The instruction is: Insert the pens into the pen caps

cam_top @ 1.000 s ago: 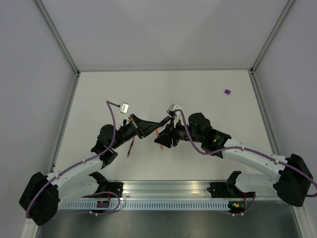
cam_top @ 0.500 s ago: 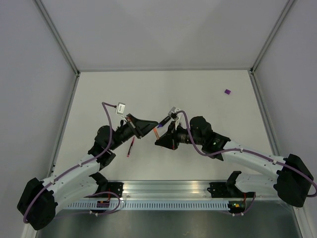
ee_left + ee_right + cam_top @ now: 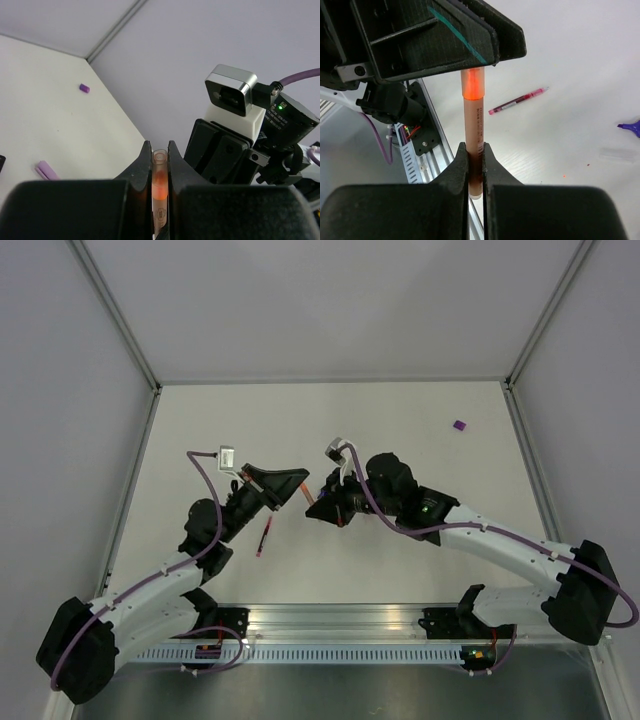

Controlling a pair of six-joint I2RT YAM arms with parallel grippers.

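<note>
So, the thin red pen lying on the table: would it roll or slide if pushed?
The red pen looks round and slim, so a sideways push would probably roll it. It lies flat on the smooth white table, so it may slide too. It seems straight and rigid, so lifting should not bend it.

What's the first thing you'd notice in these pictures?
The left gripper and right gripper both pinch one orange pen, one at each end, above the middle of the table. A red pen lies by the left arm, and a tiny purple cap sits at the back right.
</note>
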